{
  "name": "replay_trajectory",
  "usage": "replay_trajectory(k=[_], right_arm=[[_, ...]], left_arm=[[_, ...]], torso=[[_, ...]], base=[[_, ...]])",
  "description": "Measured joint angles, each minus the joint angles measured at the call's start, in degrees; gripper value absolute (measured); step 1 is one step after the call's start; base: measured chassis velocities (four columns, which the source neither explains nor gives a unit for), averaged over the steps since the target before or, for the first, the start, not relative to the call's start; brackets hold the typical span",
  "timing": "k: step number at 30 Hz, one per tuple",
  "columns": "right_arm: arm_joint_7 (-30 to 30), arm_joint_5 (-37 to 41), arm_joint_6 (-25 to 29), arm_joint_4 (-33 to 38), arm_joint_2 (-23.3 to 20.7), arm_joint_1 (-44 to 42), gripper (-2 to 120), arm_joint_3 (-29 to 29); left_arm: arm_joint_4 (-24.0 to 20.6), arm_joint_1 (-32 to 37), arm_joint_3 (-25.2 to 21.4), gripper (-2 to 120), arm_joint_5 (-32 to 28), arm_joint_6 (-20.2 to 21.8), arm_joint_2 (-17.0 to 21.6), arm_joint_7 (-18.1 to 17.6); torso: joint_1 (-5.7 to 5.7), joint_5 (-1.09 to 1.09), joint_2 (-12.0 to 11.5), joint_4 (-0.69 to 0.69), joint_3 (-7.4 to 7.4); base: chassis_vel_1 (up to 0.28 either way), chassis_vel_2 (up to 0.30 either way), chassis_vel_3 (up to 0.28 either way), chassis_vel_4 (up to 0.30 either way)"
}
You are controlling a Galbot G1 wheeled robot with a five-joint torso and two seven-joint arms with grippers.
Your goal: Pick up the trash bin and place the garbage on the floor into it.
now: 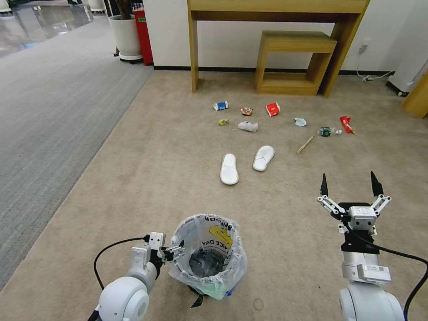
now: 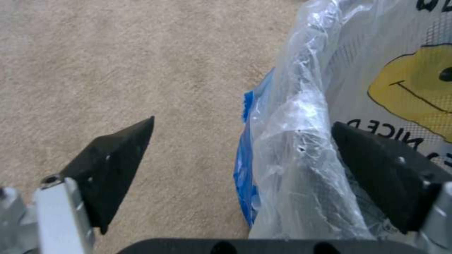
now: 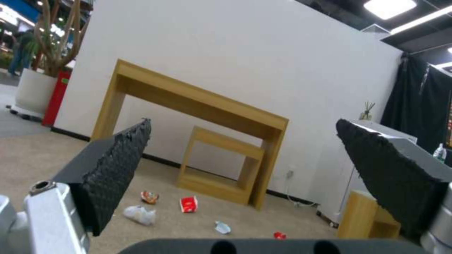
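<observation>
Since the trash bin (image 1: 208,256) looks light with a slippery, crinkly liner, we set the left gripper (image 2: 242,134) wide-open astride its rim, while the right gripper (image 1: 350,183) hovers open beside it.

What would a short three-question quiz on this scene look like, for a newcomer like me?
1. True or false: the left gripper has one finger inside the trash bin rim and one outside.
2. Which lies nearest the bin? A) white slippers B) red paper box C) green-labelled bottle
3. Fill in: the right gripper hangs over the beige carpet with its fingers ____.

Key: 1 true: the bag-lined rim sits between its open fingers. 2 A. 3 open, holding nothing.
</observation>
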Motion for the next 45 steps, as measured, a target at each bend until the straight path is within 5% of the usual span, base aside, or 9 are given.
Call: replay_trajectory(k=[26, 39, 45], right_arm=[[-0.03, -0.1, -0.07, 0.18, -0.43, 0.3, 100, -0.02], [0.45, 0.44, -0.07, 0.08, -1.0, 0.83, 100, 0.01], [0.58, 2.01, 0.27, 0.16, -1.84, 0.91, 100, 0.77]], left_arm=[[-1.02, 1.37, -0.31, 4, -2.2, 1.31, -0.37, -2.57], [-3.6, 2.24, -2.98, 2, -6.14, 2.73, -1.34, -4.05], [-10.48, 2.98, -9.26, 1, -15.05, 3.89, 0.79, -7.31]], torso=[[0.0, -0.03, 0.0, 0.0, 0.01], [0.0, -0.01, 0.0, 0.01, 0.01], [0.0, 0.0, 0.0, 0.0, 0.01]], base=[[0.0, 0.0, 0.0, 0.0], [0.0, 0.0, 0.0, 0.0], [0.0, 0.0, 0.0, 0.0]])
